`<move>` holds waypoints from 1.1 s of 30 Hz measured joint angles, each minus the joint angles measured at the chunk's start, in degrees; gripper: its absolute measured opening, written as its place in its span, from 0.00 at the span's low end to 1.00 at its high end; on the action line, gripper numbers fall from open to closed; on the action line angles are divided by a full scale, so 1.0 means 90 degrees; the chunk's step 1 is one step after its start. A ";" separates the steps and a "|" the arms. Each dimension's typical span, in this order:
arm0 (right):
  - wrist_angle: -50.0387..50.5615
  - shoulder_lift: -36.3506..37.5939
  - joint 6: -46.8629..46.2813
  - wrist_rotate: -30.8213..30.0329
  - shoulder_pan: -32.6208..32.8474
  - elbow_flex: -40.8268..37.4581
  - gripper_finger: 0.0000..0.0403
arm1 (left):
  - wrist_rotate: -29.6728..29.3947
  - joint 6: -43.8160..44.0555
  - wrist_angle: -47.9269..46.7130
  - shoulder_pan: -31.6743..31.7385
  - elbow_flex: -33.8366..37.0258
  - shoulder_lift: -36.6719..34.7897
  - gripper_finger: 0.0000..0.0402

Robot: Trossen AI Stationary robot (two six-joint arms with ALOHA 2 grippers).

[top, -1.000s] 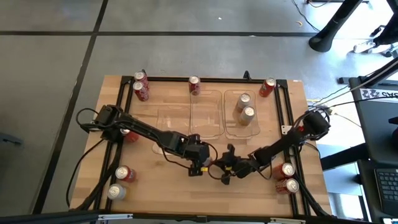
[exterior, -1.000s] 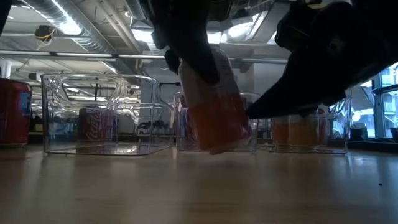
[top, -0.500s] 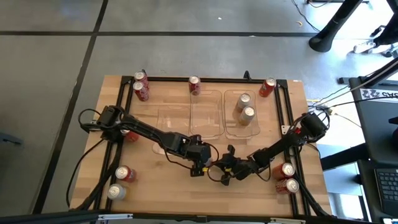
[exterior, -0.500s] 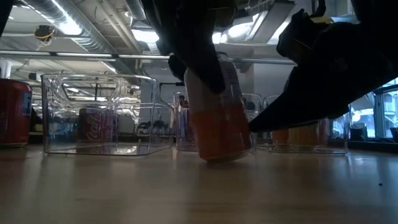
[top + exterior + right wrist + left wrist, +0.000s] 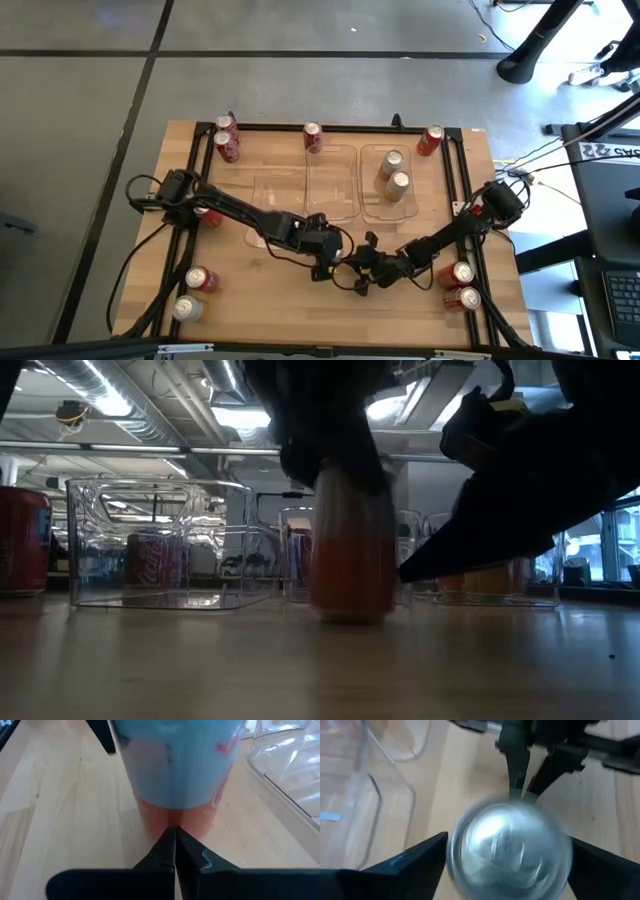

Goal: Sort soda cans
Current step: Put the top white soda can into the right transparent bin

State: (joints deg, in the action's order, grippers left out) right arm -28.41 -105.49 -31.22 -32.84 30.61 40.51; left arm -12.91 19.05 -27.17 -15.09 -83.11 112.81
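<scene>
**Can upright between both claws, release step**

Can (image 5: 350,550) stands on the desk (image 5: 300,670) in front of the trays, silver top facing up into the left claw (image 5: 507,865). Left claw straddles it from above, fingers (image 5: 405,862) spread wide on either side; can't tell if the pads touch the wall. Right claw (image 5: 172,845) sits just beside the can's base, fingers pressed together, holding nothing, tips about touching the orange lower band.

To do this step well, my read: lift the left claw straight up, no sideways drag, or the can tips. Keep the right claw's tips where they are until the left is clear, then back off along the desk.

Beyond the claws: clear trays (image 5: 335,180), one with two gold cans (image 5: 393,172). Red cans (image 5: 226,138) sit singly and in close pairs along the far edge and at both sides.
</scene>
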 joint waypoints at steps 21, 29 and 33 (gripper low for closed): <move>0.0589 0.1653 -0.0066 0.0786 -0.0054 0.0000 0.05 | -0.0976 -0.0221 -0.2345 -0.0594 0.0012 -0.2202 0.95; 0.0299 0.2321 -0.0814 0.1483 -0.0731 0.0000 0.20 | -0.1068 -0.0448 -0.2741 -0.0958 0.0019 -0.2648 0.95; -0.0256 0.2431 -0.0814 0.1894 -0.1175 0.0008 0.41 | -0.1138 -0.0613 -0.2633 -0.0953 0.0355 -0.2976 0.95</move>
State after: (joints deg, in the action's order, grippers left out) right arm -30.72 -83.61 -38.54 -15.79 20.03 40.58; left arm -23.15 13.54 -50.86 -23.67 -79.91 86.03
